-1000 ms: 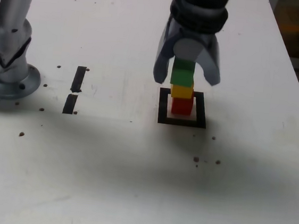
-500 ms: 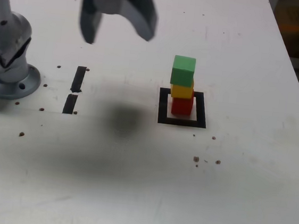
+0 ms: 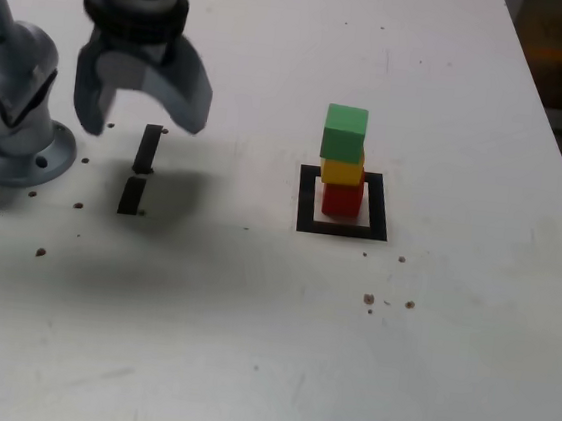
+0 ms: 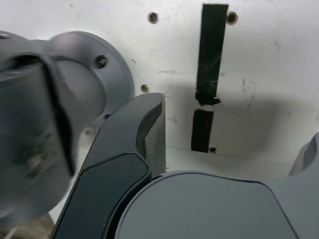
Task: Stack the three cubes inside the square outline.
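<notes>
Arm reared up beside its base (image 3: 11,147), gripper (image 3: 142,114) pointed downward over the two black bars (image 3: 141,168), jaws spread wide, holding nothing, touching nothing.

The green cube (image 3: 345,132) topped the yellow cube (image 3: 343,170) and red cube (image 3: 342,199); the square outline (image 3: 307,201) was black, the desk (image 3: 246,348) white.

three cubes (image 3: 342,162), one square outline (image 3: 307,198), two bars (image 3: 141,169).

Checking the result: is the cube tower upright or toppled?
Upright: green cube on yellow cube on red cube, inside the square outline.
</notes>
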### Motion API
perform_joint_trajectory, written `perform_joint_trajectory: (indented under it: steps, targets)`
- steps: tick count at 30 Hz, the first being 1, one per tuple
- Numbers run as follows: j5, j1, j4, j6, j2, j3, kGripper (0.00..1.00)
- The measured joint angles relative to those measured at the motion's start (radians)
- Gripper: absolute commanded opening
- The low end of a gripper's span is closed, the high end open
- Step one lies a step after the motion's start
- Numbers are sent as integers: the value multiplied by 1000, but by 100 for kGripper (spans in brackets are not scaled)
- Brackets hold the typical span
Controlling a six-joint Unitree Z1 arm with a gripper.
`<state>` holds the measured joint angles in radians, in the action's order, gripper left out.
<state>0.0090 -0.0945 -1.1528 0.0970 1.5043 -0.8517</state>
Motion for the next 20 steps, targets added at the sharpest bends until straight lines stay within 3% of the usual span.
perform_joint_trajectory:
  steps: [5,20]
  targets:
    - [-13,0,67,0,36,78,99]
    - [-12,25,87,-18,4,124,99]
